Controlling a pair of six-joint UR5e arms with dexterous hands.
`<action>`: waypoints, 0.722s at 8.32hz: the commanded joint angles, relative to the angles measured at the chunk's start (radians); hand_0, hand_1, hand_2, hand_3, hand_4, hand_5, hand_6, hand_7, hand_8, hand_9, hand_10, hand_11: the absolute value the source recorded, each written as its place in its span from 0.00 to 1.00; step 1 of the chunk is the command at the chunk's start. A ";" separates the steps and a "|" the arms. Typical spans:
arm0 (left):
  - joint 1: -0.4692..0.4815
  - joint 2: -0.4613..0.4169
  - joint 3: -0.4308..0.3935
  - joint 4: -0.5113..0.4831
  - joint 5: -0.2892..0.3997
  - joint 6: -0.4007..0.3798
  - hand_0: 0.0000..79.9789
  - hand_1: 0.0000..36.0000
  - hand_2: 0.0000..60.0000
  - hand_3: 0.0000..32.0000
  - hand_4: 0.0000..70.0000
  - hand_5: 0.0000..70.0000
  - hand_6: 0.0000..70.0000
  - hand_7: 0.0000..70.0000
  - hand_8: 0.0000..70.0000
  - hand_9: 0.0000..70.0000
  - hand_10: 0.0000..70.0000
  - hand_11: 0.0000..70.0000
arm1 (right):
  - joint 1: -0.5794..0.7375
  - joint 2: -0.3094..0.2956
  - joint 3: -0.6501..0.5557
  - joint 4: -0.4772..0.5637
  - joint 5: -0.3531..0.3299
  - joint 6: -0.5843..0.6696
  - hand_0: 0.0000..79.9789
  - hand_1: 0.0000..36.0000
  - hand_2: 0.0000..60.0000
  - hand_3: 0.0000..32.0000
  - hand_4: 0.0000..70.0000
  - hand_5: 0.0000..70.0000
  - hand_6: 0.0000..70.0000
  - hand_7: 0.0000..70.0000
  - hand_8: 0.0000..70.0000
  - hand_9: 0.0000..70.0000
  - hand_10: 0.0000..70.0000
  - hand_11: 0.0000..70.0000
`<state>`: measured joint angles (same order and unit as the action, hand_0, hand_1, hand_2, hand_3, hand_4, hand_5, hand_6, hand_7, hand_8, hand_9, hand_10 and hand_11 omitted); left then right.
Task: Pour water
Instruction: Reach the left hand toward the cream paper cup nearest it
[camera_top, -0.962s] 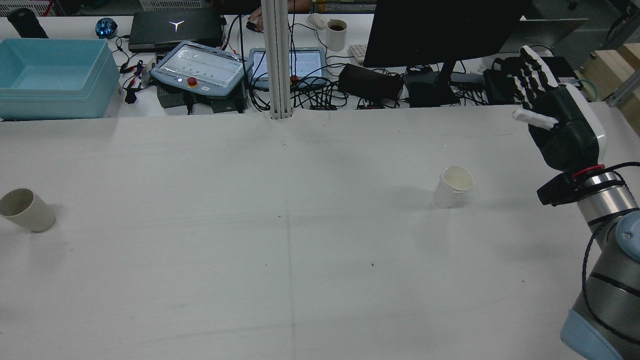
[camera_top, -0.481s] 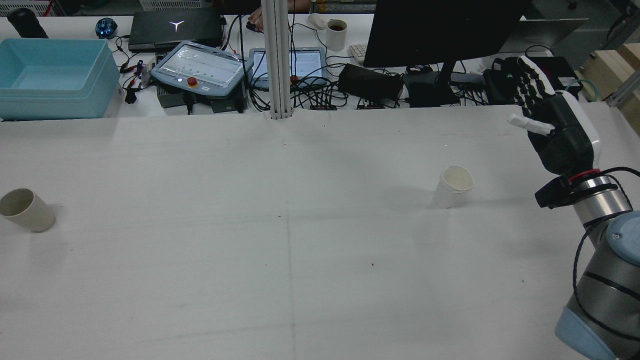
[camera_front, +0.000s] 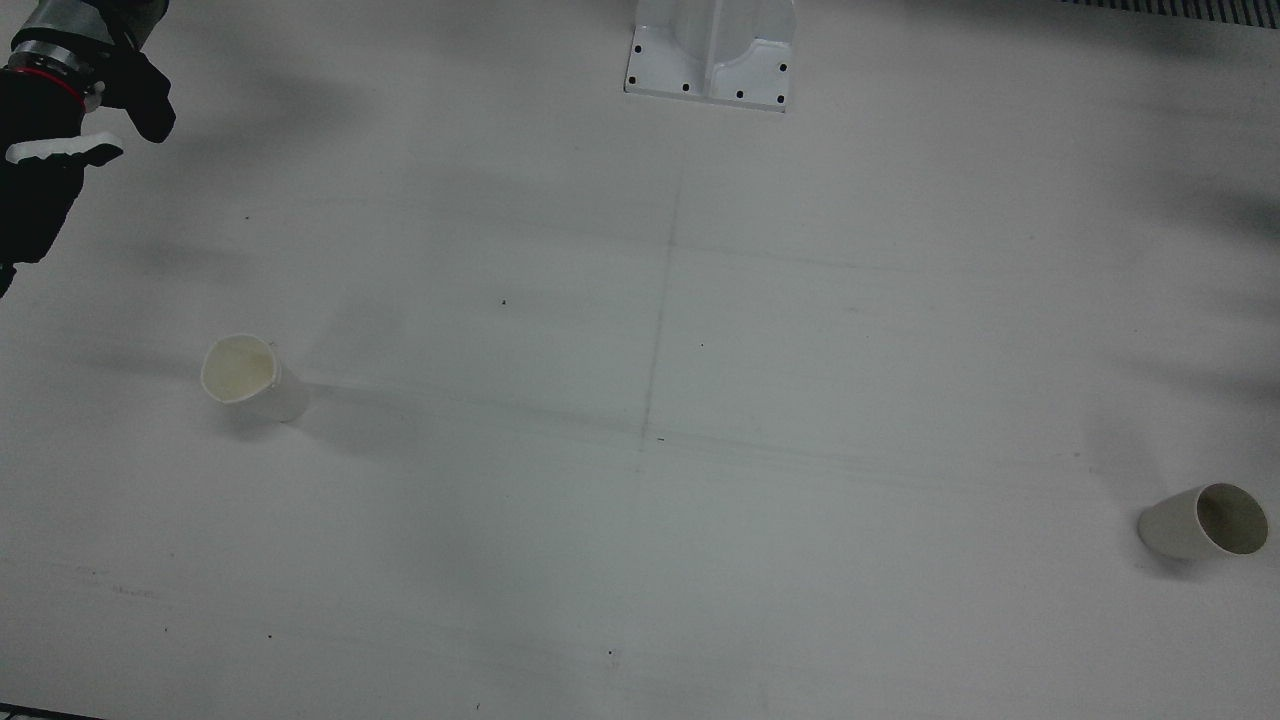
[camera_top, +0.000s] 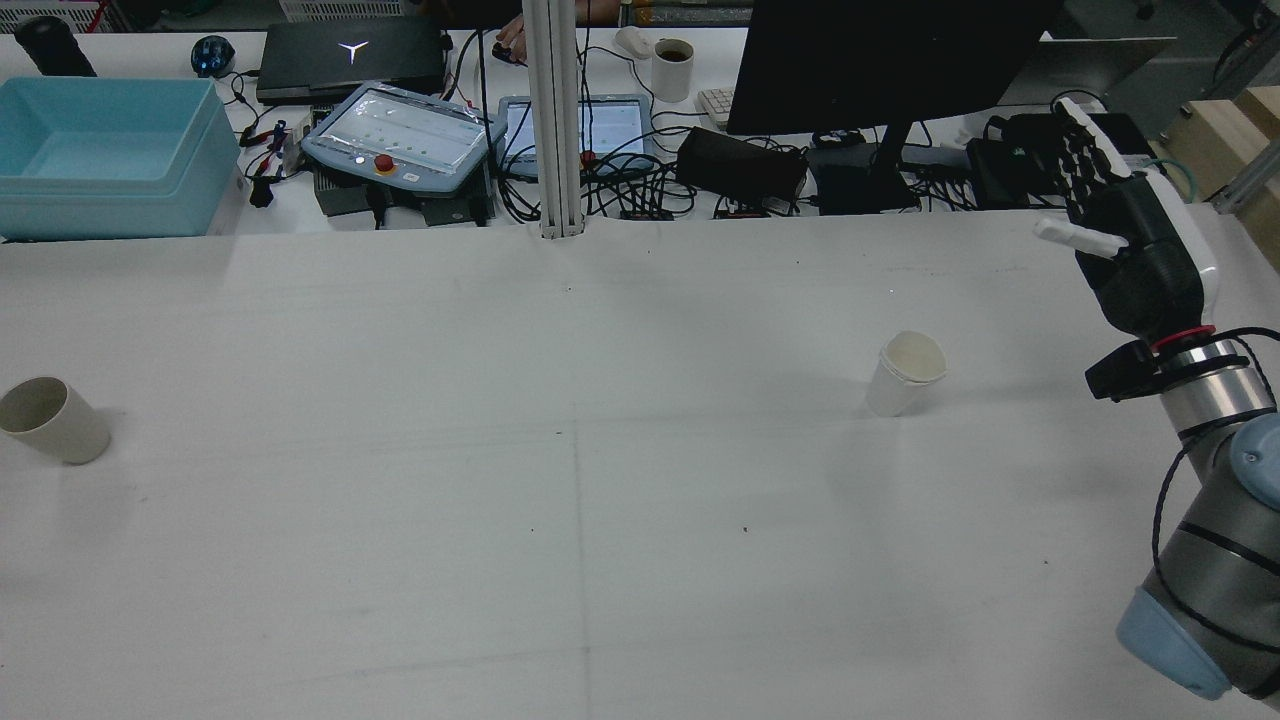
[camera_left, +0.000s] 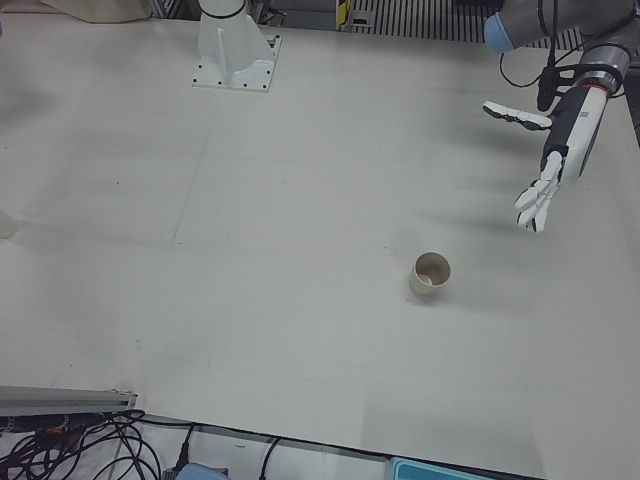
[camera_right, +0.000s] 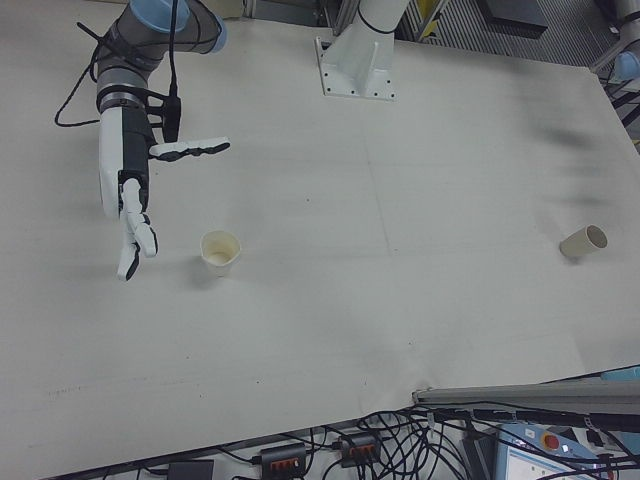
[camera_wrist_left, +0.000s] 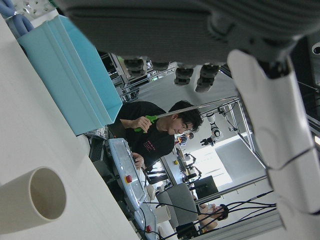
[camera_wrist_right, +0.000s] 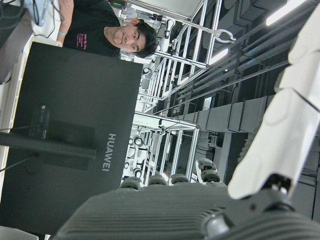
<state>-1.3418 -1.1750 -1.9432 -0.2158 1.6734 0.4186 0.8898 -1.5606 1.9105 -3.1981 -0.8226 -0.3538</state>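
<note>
Right hand (camera_right: 128, 195): I see its fingers spread flat and apart, holding nothing; it hangs above the table (camera_top: 600, 500), beside the white cup, not touching it.
Left hand (camera_left: 555, 160): also flat with fingers apart, nothing in it, well apart from the beige cup.
White cup (camera_top: 906, 372): it stands upright on my right half of the table; I cannot tell if water is inside.
Beige cup (camera_top: 50, 419): it stands alone near the left edge.
Blue bin (camera_top: 105, 155): behind the table.
</note>
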 joint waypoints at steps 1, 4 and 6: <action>0.003 -0.072 0.082 -0.011 0.009 0.011 0.62 0.39 0.00 0.19 0.02 0.11 0.05 0.05 0.00 0.00 0.02 0.06 | -0.040 0.007 -0.248 0.053 -0.016 -0.065 0.60 0.45 0.06 0.27 0.00 0.03 0.00 0.00 0.00 0.00 0.00 0.00; 0.000 -0.049 0.223 -0.176 0.016 0.037 0.61 0.35 0.00 0.25 0.00 0.08 0.03 0.03 0.00 0.00 0.02 0.05 | -0.063 0.077 -0.341 0.126 -0.020 -0.071 0.59 0.41 0.01 0.26 0.00 0.00 0.00 0.00 0.00 0.00 0.00 0.00; 0.004 -0.037 0.244 -0.229 0.014 0.107 0.60 0.34 0.00 0.19 0.00 0.06 0.01 0.00 0.00 0.00 0.01 0.04 | -0.046 0.083 -0.286 0.123 -0.023 -0.070 0.59 0.40 0.02 0.19 0.00 0.02 0.00 0.00 0.00 0.00 0.00 0.00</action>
<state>-1.3414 -1.2250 -1.7337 -0.3812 1.6879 0.4645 0.8305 -1.4921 1.5851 -3.0777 -0.8430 -0.4258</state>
